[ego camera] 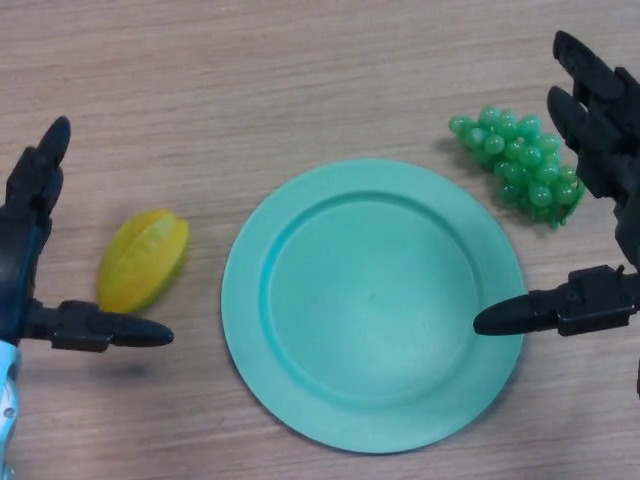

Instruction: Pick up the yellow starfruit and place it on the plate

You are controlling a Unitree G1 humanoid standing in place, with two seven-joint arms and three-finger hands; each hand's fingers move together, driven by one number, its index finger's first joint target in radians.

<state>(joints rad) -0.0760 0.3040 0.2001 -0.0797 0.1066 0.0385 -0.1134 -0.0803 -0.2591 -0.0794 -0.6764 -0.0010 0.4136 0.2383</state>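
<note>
My left robot hand (pixel 30 250) is spread open and empty beside the starfruit (pixel 143 259). It looks light, waxy and ridged, so I'd pinch across its middle.

The green plate (pixel 372 305) sits in the middle of the wooden table (pixel 250 90), nothing on it. The yellow starfruit (pixel 143 259) lies just off the plate's left rim, clear of it. At the far left edge is the left hand (pixel 30 240), fingers straight and spread, thumb pointing in below the starfruit without touching it. On the right, the right hand (pixel 600 130) is spread open too, its thumb reaching over the plate's right rim. A bunch of green grapes (pixel 520 165) rests beyond the plate, beside the right hand's fingers.
</note>
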